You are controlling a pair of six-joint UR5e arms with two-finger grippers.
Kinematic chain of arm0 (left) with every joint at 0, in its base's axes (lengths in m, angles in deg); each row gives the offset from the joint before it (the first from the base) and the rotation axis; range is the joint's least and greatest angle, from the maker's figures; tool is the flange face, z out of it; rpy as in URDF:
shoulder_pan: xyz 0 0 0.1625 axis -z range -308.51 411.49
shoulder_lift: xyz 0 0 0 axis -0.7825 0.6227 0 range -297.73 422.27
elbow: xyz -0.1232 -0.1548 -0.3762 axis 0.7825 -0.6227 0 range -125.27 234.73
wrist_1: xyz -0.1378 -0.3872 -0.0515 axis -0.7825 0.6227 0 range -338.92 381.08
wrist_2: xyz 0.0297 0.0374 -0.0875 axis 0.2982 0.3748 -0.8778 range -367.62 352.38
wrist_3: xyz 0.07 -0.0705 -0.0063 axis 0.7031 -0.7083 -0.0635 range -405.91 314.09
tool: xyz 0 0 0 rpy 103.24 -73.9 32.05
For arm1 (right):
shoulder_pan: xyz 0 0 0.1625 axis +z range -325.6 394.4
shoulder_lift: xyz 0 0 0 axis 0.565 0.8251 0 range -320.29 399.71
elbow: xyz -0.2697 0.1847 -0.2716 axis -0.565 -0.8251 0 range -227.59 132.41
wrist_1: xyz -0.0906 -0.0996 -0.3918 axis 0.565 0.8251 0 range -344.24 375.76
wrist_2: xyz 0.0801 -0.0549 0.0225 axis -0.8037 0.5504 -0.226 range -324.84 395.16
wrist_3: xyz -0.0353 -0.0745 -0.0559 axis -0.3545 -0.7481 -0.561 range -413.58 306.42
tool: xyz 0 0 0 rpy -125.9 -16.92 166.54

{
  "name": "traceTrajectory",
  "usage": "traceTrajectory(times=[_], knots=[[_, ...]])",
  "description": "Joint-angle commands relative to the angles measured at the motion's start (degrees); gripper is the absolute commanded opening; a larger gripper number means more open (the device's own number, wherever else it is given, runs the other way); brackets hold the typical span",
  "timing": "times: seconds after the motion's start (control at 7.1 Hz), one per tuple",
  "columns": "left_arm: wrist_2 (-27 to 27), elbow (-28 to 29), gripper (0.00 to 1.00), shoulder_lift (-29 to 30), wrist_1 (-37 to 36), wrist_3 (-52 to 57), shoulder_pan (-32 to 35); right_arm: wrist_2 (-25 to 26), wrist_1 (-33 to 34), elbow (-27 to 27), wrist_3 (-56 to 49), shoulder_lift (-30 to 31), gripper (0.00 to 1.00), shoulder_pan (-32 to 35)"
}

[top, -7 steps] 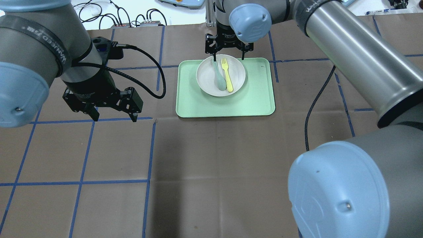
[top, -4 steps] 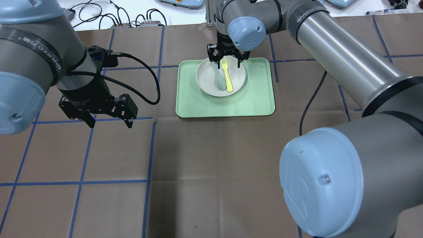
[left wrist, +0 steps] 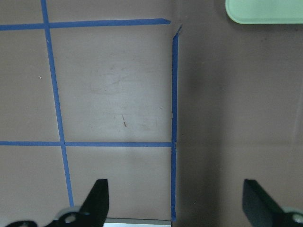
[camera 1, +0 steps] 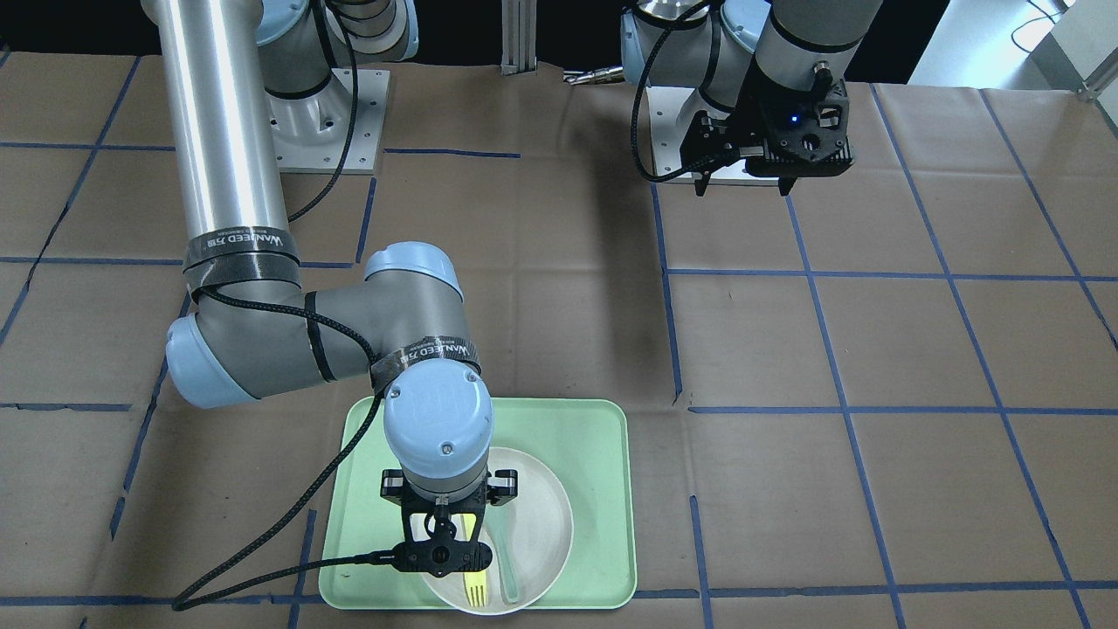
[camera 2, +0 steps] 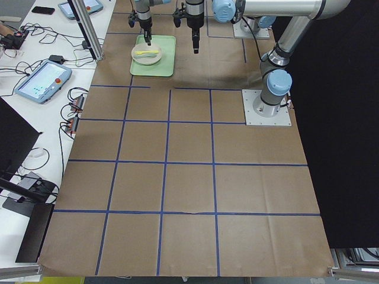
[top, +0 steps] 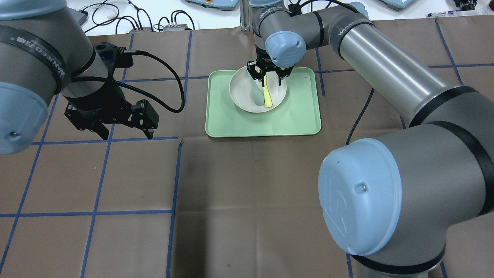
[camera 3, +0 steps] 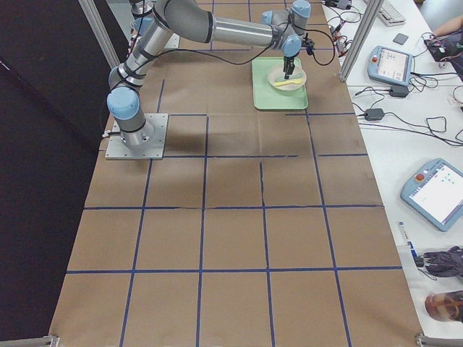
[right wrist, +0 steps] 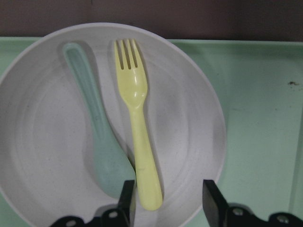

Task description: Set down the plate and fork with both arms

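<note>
The off-white plate (top: 241, 90) sits on the mint-green tray (top: 301, 116) at the table's far middle. The pale-yellow fork (top: 268, 99) lies in the plate, tines toward the far side, beside a grey-green spoon (top: 255, 96). My right gripper (top: 267, 78) is down over the plate and open. In the right wrist view its fingers (right wrist: 127, 198) stand on either side of the fork's (right wrist: 139, 137) handle end without closing on it. My left gripper (top: 126, 135) is open and empty above the brown paper, left of the tray.
Blue tape lines grid the brown table cover (top: 247, 193). The tray's corner (left wrist: 265, 12) shows at the top right of the left wrist view. Cables and control boxes (top: 154, 23) lie beyond the far edge.
My right gripper has dropped over the plate and its fingers have narrowed around the fork's handle. My left gripper has drifted slightly left.
</note>
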Motion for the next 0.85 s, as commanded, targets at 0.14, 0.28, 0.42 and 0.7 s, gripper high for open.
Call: traceTrajectory(times=[0.14,0.28,0.42,0.7], knots=[[-0.1,-0.9,1.0,-0.4,-3.4,1.0,-0.3,-0.3,0.1,-0.4,0.0,-1.2,0.52,0.1],[-0.2,-1.5,1.0,0.3,-5.0,2.3,-0.3,-0.3,1.4,-0.3,-0.1,-1.6,0.52,0.1],[-0.4,-1.9,1.0,1.2,-6.8,3.0,-0.3,-0.4,2.5,-0.3,-0.1,-2.2,0.52,0.2],[-6.4,-2.4,1.0,1.4,-7.9,2.0,-0.2,-0.4,3.3,-0.4,-0.2,-3.3,0.52,0.2]])
